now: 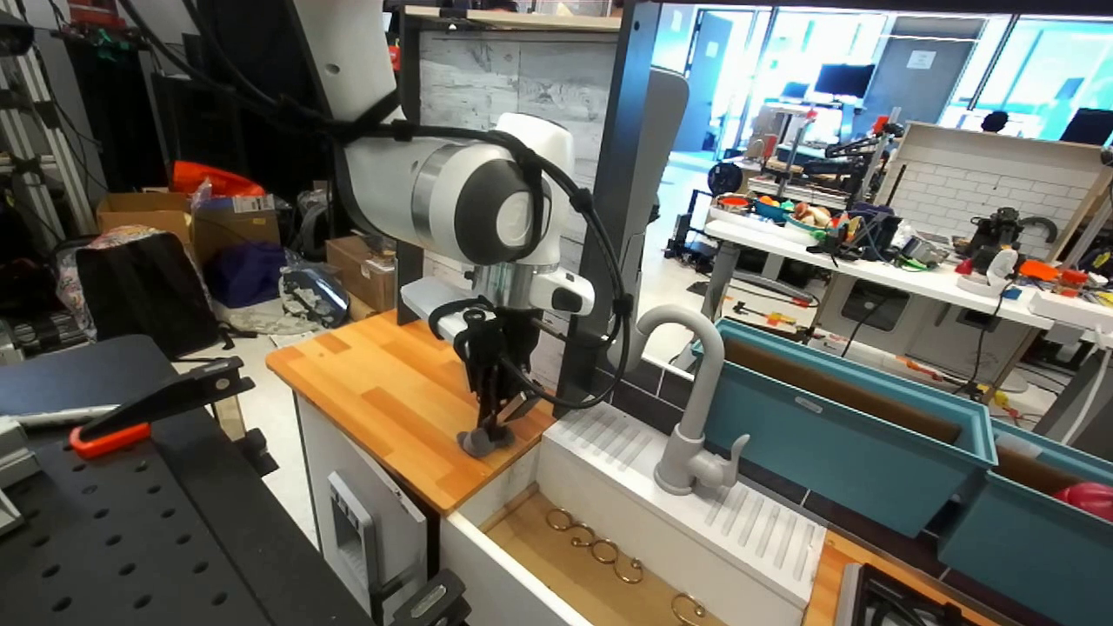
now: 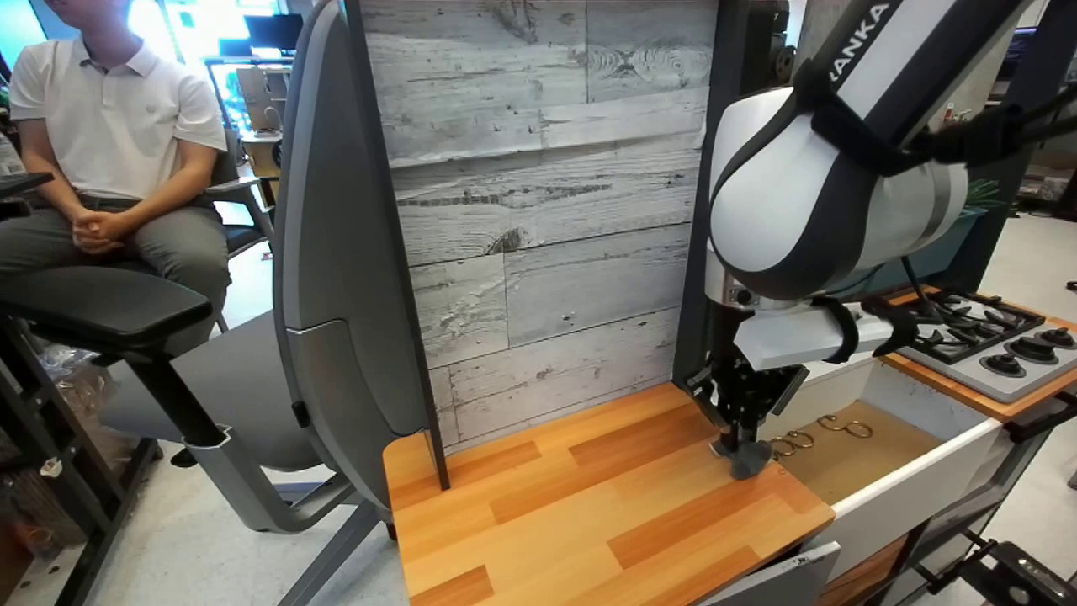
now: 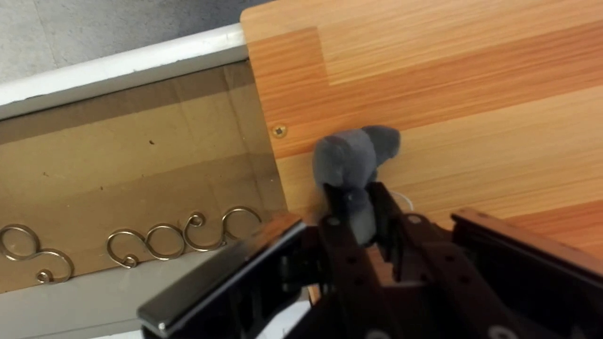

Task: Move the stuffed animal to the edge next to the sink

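We have the claw (image 3: 354, 194) opening around the toy (image 3: 346, 157), its soft bulk bulging out below, on or just above the counter (image 3: 471, 108), we can't tell which, near the edge (image 3: 281, 176) beside the sink (image 3: 141, 65), likely this low so it lands gently as we let go.

White-and-black arm (image 1: 387, 187), black hand (image 3: 355, 192)

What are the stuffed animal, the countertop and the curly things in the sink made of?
The stuffed animal looks like soft cloth, maybe plush: dull grey and rounded. The countertop looks like smooth wood, or a good imitation, with streaky orange blocks. The curly things are probably metal wire: thin, looped, shiny gold.
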Motion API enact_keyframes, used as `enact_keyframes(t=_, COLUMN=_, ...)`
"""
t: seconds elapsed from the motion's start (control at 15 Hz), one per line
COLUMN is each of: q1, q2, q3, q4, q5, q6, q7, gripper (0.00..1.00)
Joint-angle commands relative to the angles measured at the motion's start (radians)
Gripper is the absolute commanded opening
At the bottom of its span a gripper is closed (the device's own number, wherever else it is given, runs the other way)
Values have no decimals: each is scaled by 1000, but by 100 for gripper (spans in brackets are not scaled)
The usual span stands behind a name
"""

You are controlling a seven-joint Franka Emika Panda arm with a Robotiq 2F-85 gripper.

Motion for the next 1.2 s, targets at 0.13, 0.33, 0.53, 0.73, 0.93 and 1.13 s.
enact_keyframes(t=0.13, q1=28, q2=-20, q3=7, q4=-18, q5=-2, q6=-10, q7=-25, gripper=65)
enact_keyframes(t=0.33, q1=66, q2=-61, q3=-4, q4=-63, q5=-9, q6=-24, q7=0, gripper=88)
enact_keyframes(t=0.53, q1=115, q2=-138, q3=-22, q4=-147, q5=-12, q6=-42, q7=47, gripper=100)
enact_keyframes(t=0.73, q1=165, q2=-239, q3=-23, q4=-235, q5=-18, q6=-74, q7=92, gripper=100)
enact_keyframes(t=0.93, q1=207, q2=-328, q3=-21, q4=-286, q5=-27, q6=-140, q7=153, gripper=100)
enact_keyframes(t=1.13, q1=194, q2=-304, q3=2, q4=-254, q5=-25, q6=-140, q7=158, gripper=100)
